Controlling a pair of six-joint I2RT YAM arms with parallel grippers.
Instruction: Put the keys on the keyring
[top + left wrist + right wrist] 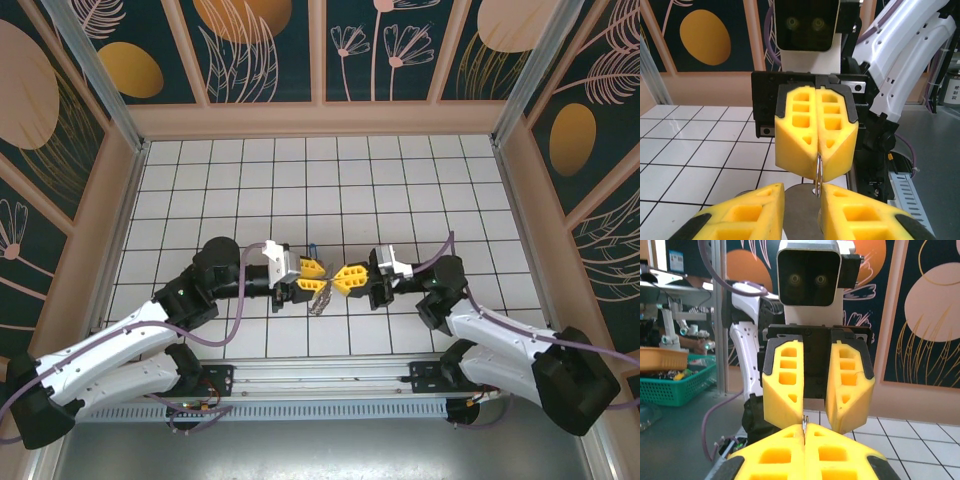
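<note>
My right gripper is shut on a thin silvery metal ring, held upright and edge-on. Facing it tip to tip, my left gripper stands open, its yellow fingers apart. The ring hangs beside its right finger. A flat grey disc with a small hole shows in that gap; whether the fingers touch it is unclear. A small silvery bunch dangles under the fingertips. A bit of blue, seemingly the key's head, lies just beyond the left fingers. The tan-brown keyring loop is hidden.
The white tiled floor is boxed in by wooden walls. An aluminium rail with both arm bases runs along the near edge. Off the table, a green basket and a tan tray sit behind the left arm.
</note>
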